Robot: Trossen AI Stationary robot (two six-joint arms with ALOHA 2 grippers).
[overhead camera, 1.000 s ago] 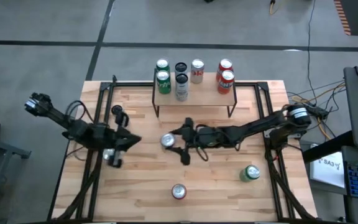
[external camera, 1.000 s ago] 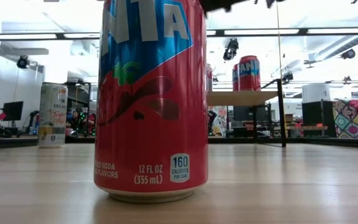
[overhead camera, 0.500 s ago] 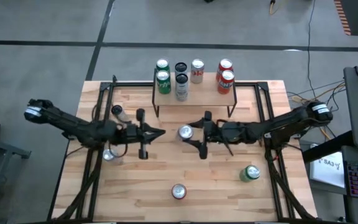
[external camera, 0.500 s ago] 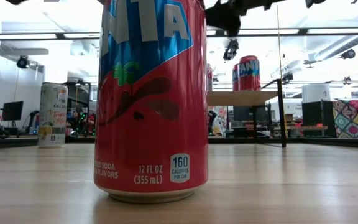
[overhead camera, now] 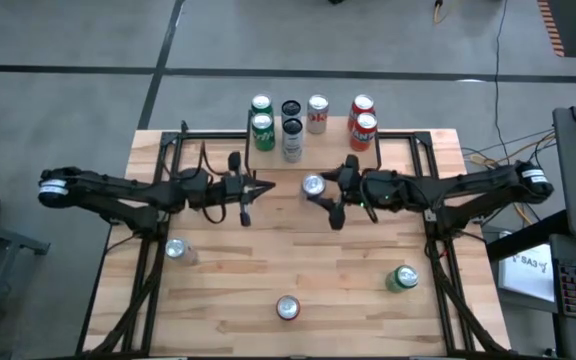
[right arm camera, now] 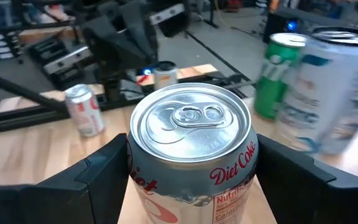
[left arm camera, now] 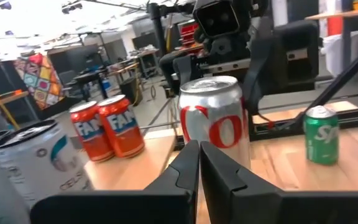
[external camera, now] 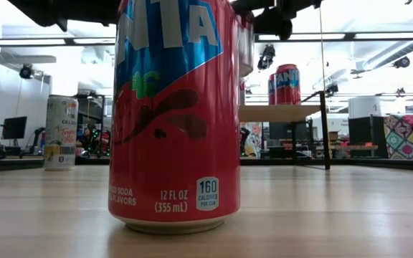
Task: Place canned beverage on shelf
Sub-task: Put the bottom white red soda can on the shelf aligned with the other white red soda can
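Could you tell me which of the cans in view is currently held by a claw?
The silver Diet Coke can, gripped in the right claw just in front of the shelf; every other can stands free on the shelf or the tabletop.

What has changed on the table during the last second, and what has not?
The right gripper, holding the Diet Coke can, carried it from the table's middle toward the shelf. The left gripper, shut and empty, swung from the left side toward the centre to face the can. The cans on the shelf and the four standing on the tabletop did not move.
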